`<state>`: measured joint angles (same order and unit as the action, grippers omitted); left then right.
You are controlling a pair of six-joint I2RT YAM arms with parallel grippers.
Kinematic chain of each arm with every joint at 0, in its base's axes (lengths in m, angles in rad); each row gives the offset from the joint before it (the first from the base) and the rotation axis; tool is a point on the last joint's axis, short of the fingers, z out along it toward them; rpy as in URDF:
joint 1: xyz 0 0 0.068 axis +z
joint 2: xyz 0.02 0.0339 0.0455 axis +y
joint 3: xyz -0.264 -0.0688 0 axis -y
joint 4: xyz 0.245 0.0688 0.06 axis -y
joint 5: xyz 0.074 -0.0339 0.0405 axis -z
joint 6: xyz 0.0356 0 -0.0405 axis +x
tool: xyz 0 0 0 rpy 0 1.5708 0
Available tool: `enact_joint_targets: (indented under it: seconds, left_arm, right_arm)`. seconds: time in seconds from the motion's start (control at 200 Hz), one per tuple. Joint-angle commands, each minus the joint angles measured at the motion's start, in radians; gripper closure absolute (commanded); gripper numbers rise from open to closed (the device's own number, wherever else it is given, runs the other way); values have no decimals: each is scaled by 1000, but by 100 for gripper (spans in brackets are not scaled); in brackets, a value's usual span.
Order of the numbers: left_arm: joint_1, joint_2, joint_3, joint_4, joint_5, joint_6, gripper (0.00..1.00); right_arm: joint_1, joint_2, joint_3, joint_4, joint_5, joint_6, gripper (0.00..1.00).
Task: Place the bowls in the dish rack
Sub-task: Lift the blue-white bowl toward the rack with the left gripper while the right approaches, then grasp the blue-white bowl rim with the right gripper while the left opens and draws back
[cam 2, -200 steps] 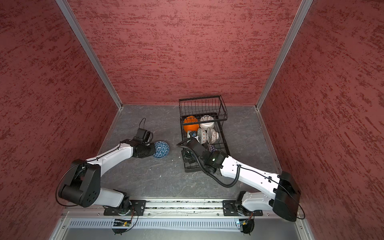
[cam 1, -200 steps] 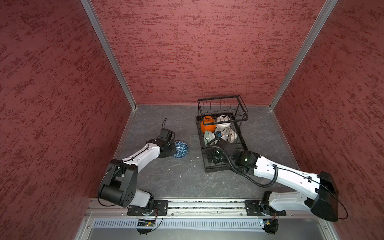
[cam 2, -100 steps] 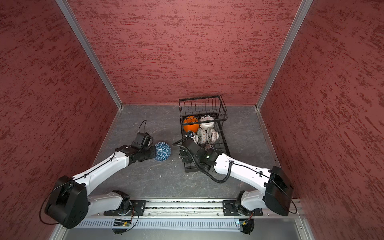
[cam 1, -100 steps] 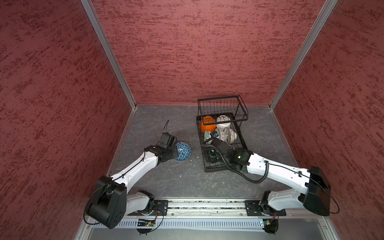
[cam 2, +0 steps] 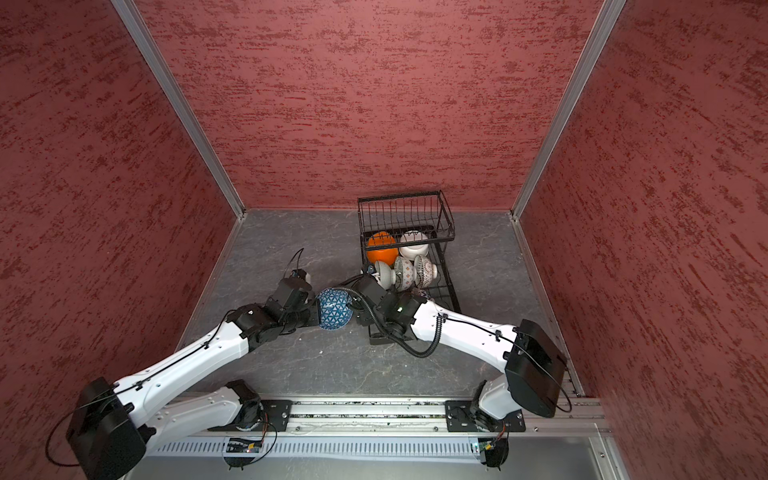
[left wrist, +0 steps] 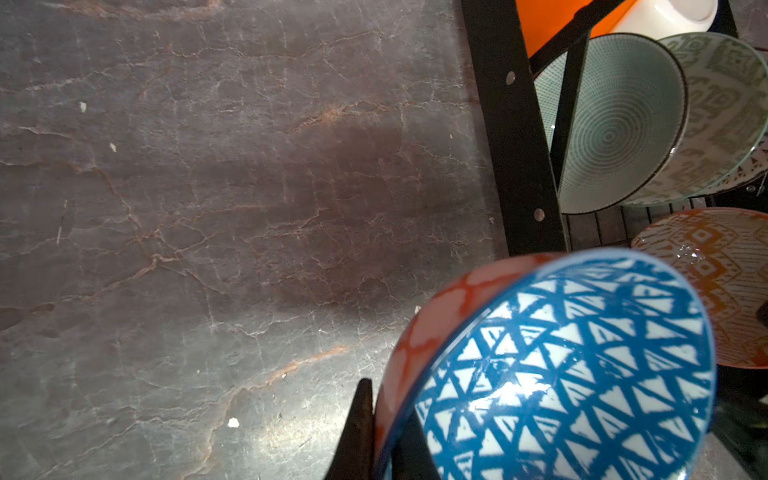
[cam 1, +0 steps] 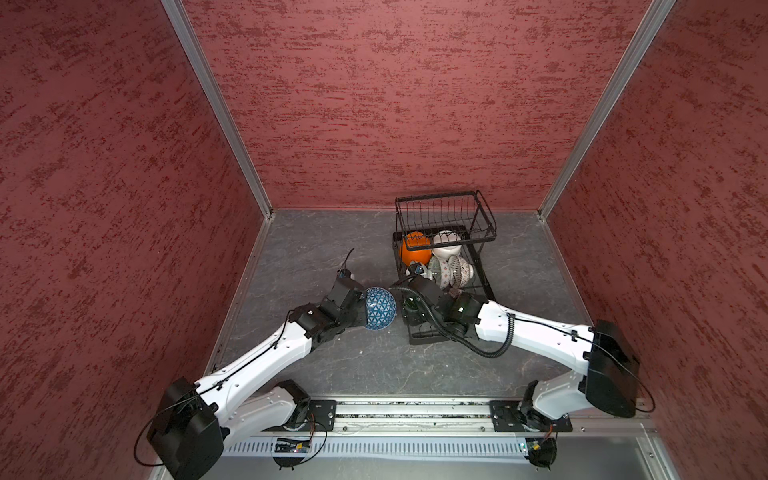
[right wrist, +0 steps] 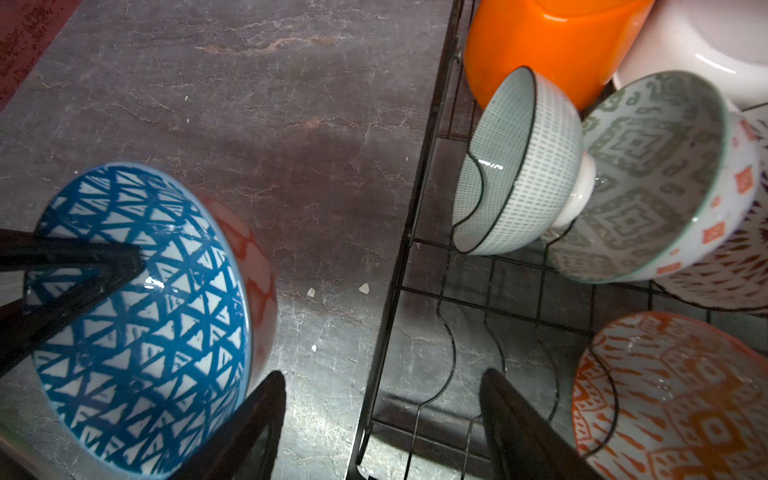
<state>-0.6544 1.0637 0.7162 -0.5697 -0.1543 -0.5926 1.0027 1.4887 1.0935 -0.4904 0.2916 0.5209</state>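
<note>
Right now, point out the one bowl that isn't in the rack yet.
The blue triangle-patterned bowl, clamped by the left gripper beside the dish rack; all the rest sit inside the rack.

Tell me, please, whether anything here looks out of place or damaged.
A few small white flecks lie on the grey stone-look table beside the black wire dish rack; chips or crumbs, I cannot tell. Nothing else stands out.

The grey veined tabletop (cam 1: 316, 257) bears the black wire dish rack (cam 1: 446, 216) and pale specks (left wrist: 233, 422).
</note>
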Motion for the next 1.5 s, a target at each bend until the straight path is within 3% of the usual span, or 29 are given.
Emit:
enact_joint_targets:
  seconds: [0.0,0.596,1.267,1.493]
  left_arm:
    - [-25,-12,27,16,-28,-33,100]
    - [-71,85,104,35,-17,-27,100]
    - [-91,74,132,27,-5,-18,100]
    - [-93,82,129,28,-6,-23,98]
  right_arm:
    - [10,-5,33,43,-20,22,26]
    - [19,-22,35,46,-16,24,35]
    - [19,56,74,46,10,18,88]
    - [19,54,74,36,30,22,97]
